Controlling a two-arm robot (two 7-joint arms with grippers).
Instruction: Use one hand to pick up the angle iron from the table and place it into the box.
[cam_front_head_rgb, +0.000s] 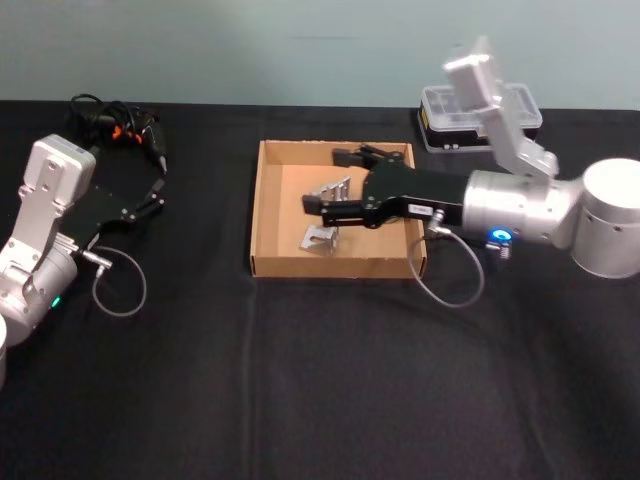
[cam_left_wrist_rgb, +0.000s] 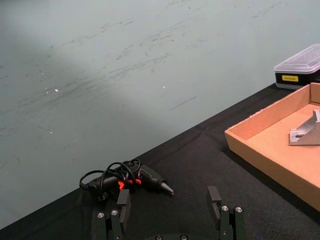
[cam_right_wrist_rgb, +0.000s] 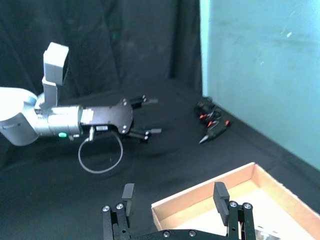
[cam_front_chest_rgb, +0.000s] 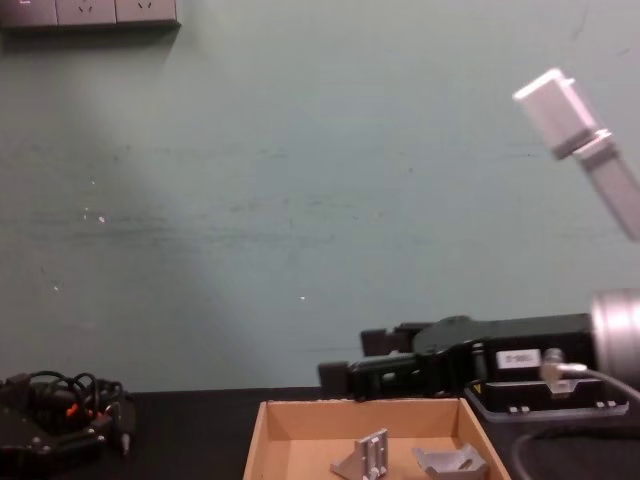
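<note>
The tan cardboard box (cam_front_head_rgb: 264, 215) stands in the middle of the black table (cam_front_head_rgb: 330, 380). Two silver angle irons lie inside it, one near the front wall (cam_front_head_rgb: 320, 240) and one farther back (cam_front_head_rgb: 336, 187). My right gripper (cam_front_head_rgb: 315, 207) reaches in from the right and hovers over the box, just above them. Its fingers (cam_right_wrist_rgb: 128, 192) stand wide apart with nothing between them, so it is open. From the chest view it (cam_front_chest_rgb: 340, 378) hangs above the box (cam_front_chest_rgb: 262, 440), clear of both angle irons (cam_front_chest_rgb: 365, 455). My left gripper (cam_front_head_rgb: 157, 195) rests open at the far left.
A black power tool with coiled cables (cam_front_head_rgb: 115, 122) lies at the back left, close to the left gripper. A black case with a clear lid (cam_front_head_rgb: 455, 125) sits behind the box on the right. A grey cable loop (cam_front_head_rgb: 120, 285) hangs from the left wrist.
</note>
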